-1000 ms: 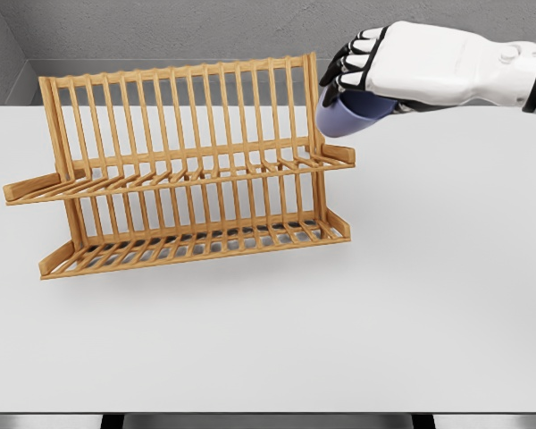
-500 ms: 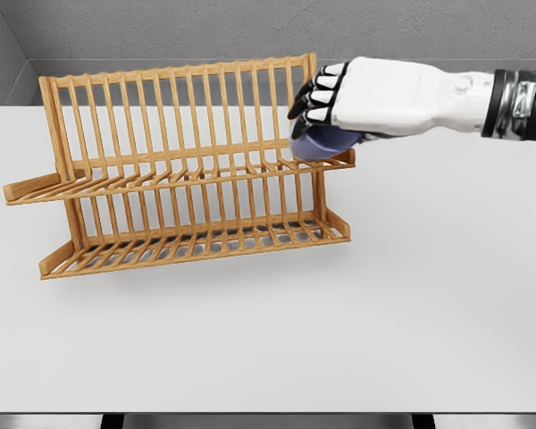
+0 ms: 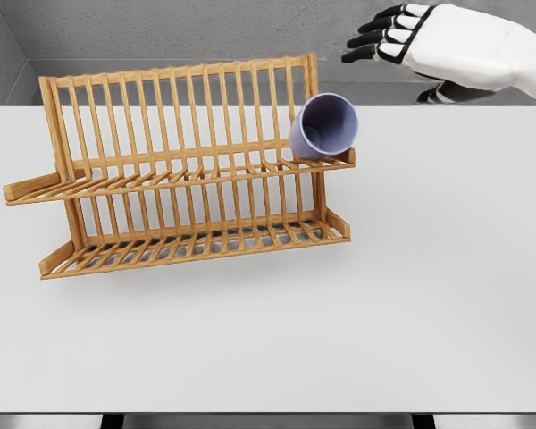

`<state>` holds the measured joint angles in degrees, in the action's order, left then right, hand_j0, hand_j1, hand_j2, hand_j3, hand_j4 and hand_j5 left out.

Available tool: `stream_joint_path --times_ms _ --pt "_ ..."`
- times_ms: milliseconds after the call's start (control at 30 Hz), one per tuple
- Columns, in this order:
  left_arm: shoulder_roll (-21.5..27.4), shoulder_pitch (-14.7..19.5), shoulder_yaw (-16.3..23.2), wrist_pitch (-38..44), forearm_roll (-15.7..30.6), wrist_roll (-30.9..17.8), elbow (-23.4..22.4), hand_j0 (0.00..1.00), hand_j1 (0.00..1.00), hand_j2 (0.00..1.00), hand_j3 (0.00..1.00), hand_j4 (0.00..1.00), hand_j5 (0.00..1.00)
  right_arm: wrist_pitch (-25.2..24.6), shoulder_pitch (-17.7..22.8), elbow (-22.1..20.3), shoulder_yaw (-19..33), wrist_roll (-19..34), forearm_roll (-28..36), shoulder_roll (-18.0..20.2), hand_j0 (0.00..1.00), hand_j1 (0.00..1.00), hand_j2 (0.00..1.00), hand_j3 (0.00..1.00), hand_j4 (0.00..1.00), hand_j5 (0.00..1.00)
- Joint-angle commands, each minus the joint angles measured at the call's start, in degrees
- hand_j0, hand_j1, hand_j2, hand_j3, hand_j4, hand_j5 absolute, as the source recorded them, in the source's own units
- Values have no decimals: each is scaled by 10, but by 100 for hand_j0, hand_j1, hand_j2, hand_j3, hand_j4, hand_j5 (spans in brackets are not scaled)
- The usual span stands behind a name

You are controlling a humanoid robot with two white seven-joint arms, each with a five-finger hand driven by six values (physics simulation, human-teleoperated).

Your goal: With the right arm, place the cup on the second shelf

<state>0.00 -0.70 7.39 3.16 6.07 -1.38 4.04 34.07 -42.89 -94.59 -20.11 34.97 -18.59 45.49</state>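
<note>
The cup (image 3: 323, 126) lies tilted on the rack's (image 3: 183, 170) upper shelf at its right end, mouth facing out, below and left of the fingers (image 3: 381, 37); the right hand (image 3: 433, 45) hangs clear, fingers apart and holding nothing; withdrawing is best done up and away, since the cup sits near the shelf's end.

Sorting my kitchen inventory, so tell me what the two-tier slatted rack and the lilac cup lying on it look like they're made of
The two-tier slatted rack looks like light, matte wood or bamboo: warm tan slats and dowels. The lilac cup looks like smooth plastic or glazed ceramic, evenly coloured with a soft sheen; which one, I can't tell.
</note>
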Motion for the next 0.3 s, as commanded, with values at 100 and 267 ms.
stream_joint_path --times_ms 100,267 --pt "0 0 0 0 0 0 0 100 100 100 100 100 100 9 194 32 249 0 -2 -15 100 100 100 100 100 100" --pt "0 0 0 0 0 0 0 100 100 100 100 100 100 9 256 31 238 0 -6 -46 100 100 100 100 100 100"
